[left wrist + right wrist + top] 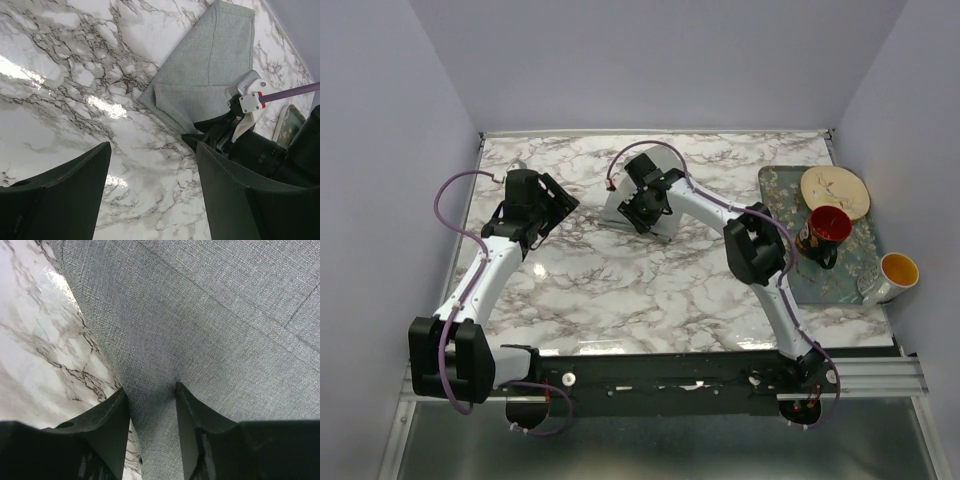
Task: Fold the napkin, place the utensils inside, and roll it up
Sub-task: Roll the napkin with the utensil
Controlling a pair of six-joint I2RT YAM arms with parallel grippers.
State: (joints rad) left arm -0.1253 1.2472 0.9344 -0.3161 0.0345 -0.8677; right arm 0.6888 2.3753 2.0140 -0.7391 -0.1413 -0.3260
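Top external view shows the napkin [616,213] lying on the marble table [620,290] toward the far middle, partly hidden under the right gripper [645,207], which reaches in from the right and comes down on the cloth. The right wrist view fills with grey-green weave; there the right gripper [150,390] has its jaws partly open and closing, with napkin [210,315] between them but not yet pinched, near the cloth's edge where the marble shows on the left. The left gripper [545,205] is left of the napkin and apart from it. In the left wrist view its jaws are spread wide over bare marble with nothing between them, and the napkin [210,75] lies beyond, flat and folded, with a crease line and an overlapping flap showing. At the table's right side sits a floral tray [820,285] carrying a plate [835,190] and a red mug [827,230], with a white mug [897,272] at its near right corner.
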